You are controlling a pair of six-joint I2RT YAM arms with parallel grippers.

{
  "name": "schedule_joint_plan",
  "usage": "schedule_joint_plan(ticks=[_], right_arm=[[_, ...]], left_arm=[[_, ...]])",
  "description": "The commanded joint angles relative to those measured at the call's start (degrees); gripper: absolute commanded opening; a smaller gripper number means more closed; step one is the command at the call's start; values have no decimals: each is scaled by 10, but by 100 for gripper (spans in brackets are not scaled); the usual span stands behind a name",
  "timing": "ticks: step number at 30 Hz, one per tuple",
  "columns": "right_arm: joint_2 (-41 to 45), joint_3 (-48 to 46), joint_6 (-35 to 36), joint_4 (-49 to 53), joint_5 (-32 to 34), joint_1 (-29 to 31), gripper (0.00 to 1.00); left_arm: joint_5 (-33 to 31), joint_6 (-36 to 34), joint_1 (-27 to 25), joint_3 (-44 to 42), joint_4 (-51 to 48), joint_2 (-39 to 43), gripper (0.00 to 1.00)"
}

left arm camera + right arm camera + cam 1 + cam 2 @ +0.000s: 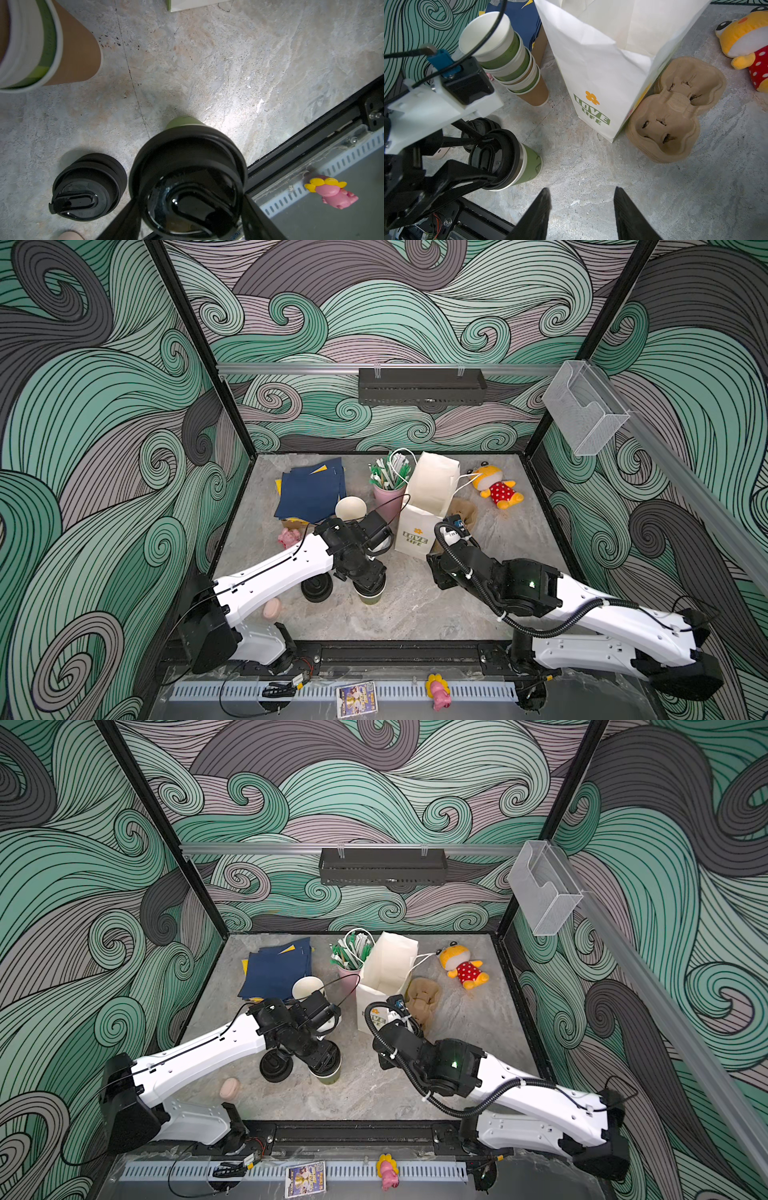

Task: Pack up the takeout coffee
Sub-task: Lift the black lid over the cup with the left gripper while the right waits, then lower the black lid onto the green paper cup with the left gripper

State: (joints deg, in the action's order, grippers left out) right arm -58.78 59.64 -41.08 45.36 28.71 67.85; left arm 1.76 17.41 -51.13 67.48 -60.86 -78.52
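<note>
Lidded cups: one. The cup (529,166), olive-green paper and tapered, stands upright near the front edge of the bench (415,614) (grey, marbled), left of middle. Its lid (187,162), round glossy black plastic with a raised sip spout, sits on it. Left gripper (190,201) is closed on that lid, a black finger against the rim on each side. Spare lid (87,187): one seen, same make, flat on the bench just beside the cup toward the left edge; possibly a short stack, cannot tell. Right gripper (583,207) is spread, with nothing between its two tapered black fingers, over bare bench right of the cup. Cup stack (508,62): one, nested, at least five rims, white inside, green bands, lowest cup brown, behind the cup. Bag (602,72): one, creased white paper, open top, cord handles, green lettering, orange flower, upright mid-bench. Carriers (670,116): one pile, tan moulded pulp, two wells each, against the bag's right side. Straws (386,475): many, green-white, in one pink cup (388,499). Napkins (311,493): navy pile, back left corner. Plush (496,489): one, yellow head, red dotted dress, lying toward the back right corner.
</note>
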Motion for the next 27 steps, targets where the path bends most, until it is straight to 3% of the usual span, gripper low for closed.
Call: schedule_joint_plan(ticks=[1, 21, 27], right_arm=[[2, -4, -13, 11, 16, -3, 51], [-1, -1, -13, 11, 16, -3, 51], [-1, 0, -14, 11, 16, -3, 52]], left_arm=[[-5, -10, -3, 12, -7, -6, 69], [26, -15, -9, 25, -34, -20, 69], [-13, -13, -9, 28, -50, -22, 69]])
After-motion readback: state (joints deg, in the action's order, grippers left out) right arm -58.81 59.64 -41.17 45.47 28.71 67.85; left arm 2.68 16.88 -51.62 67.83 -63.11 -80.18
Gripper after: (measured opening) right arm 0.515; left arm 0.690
